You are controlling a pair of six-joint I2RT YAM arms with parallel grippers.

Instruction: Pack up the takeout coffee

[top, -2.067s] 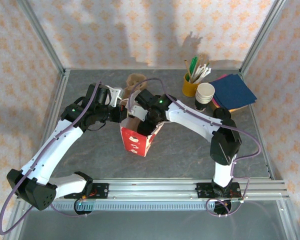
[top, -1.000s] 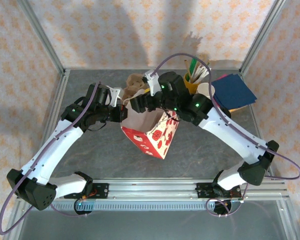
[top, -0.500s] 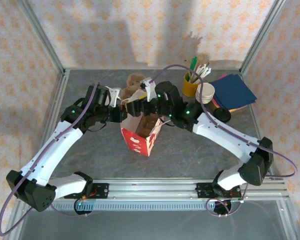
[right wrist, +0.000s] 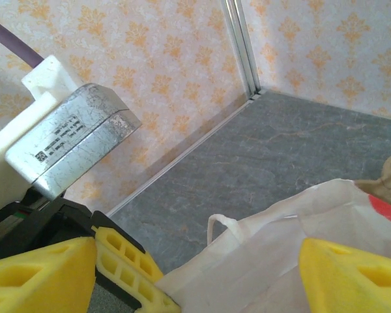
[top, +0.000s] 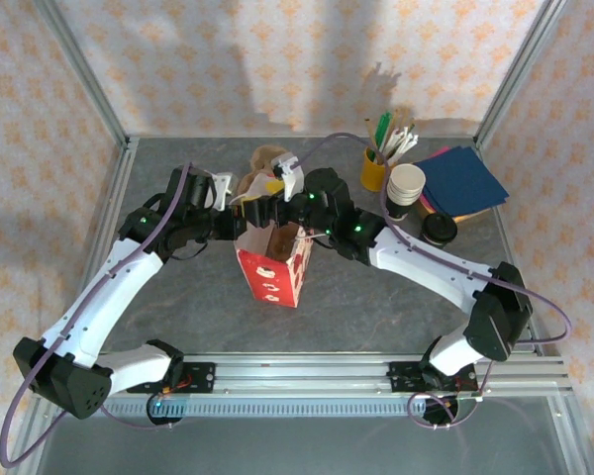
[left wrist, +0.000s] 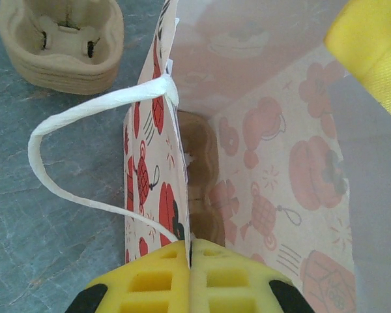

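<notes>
Top external view: we see the takeout coffee (top: 439,229) at centre right, beside the blue napkins (top: 462,181), well apart from the paper bag (top: 274,269). Our left gripper (left wrist: 189,251) pinches the bag's rim; our right gripper (right wrist: 202,280) gapes wide, holding nothing.

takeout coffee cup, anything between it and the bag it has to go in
The right arm stretches across the gap between the small dark paper cup and the red-and-white paper bag, its open right gripper over the bag's mouth. No loose object shows there.
</notes>
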